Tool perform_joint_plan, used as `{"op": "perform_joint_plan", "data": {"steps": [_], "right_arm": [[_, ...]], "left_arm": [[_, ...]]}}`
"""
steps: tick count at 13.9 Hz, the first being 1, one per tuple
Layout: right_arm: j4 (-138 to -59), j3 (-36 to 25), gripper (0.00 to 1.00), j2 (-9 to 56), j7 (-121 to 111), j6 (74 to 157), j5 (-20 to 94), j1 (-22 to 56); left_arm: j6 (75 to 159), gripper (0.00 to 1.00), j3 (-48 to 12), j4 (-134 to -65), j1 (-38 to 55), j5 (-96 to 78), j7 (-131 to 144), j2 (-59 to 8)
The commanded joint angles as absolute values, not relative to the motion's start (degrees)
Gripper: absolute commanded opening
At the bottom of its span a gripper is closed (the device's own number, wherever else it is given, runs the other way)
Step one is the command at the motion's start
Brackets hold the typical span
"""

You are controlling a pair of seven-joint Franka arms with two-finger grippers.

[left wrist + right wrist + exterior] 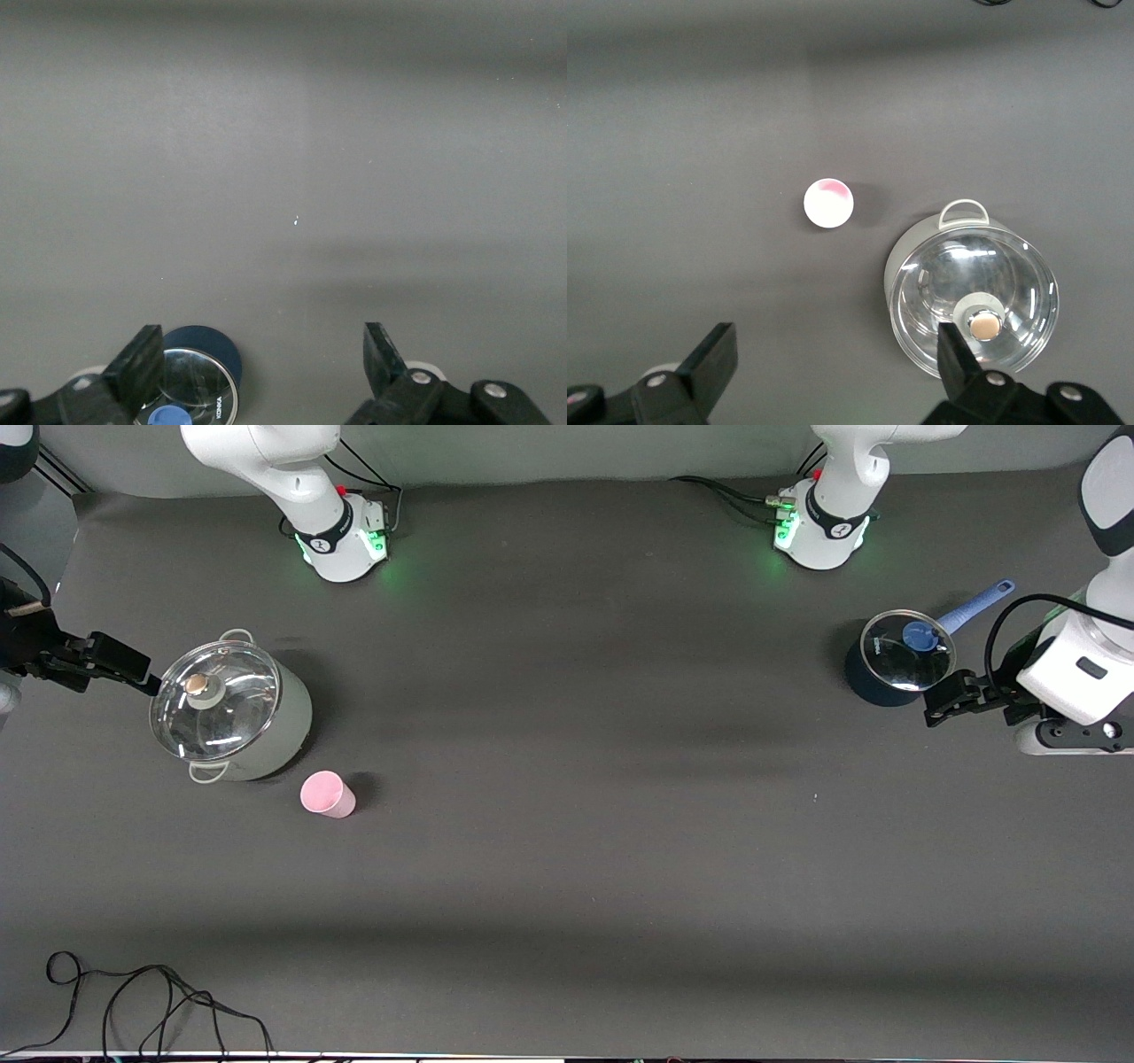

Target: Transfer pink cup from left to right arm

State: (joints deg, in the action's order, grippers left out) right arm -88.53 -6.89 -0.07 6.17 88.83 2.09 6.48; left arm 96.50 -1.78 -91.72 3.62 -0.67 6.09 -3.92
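Observation:
The pink cup (327, 794) stands upright on the dark table at the right arm's end, just nearer to the front camera than a lidded pot. The right wrist view looks down on the cup (828, 203), well clear of the fingers. My right gripper (142, 677) hangs open and empty over the pot's rim; its fingers stand wide apart in the right wrist view (837, 341). My left gripper (941, 701) is open and empty beside a blue saucepan at the left arm's end. In the left wrist view its jaws (261, 341) frame mostly table and part of the saucepan, and the cup is out of view.
A pale green pot (232, 713) with a glass lid stands beside the cup. A dark blue saucepan (895, 660) with a glass lid and a blue handle (974, 607) sits at the left arm's end. A black cable (133, 1001) lies along the table's front edge.

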Motion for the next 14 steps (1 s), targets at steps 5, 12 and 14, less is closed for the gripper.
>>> {"op": "perform_joint_plan", "data": {"steps": [5,12,14], "right_arm": [[-87.1,-5.8,1.00,0.5,5.4,88.2,1.4,5.4],[-87.0,-5.4,1.00,0.5,5.3,88.0,1.4,5.4],[-86.9,-5.4,1.00,0.5,5.3,88.0,1.4,5.4]], "left_arm": [[95.1,1.00,-4.3,-92.3,1.4,-1.0,6.6,-2.5],[94.7,1.00,-4.3,-92.2,1.5,-1.0,6.9,-2.4],[94.7,1.00,-4.3,-92.2,1.4,-1.0,6.2,-2.4]]}}
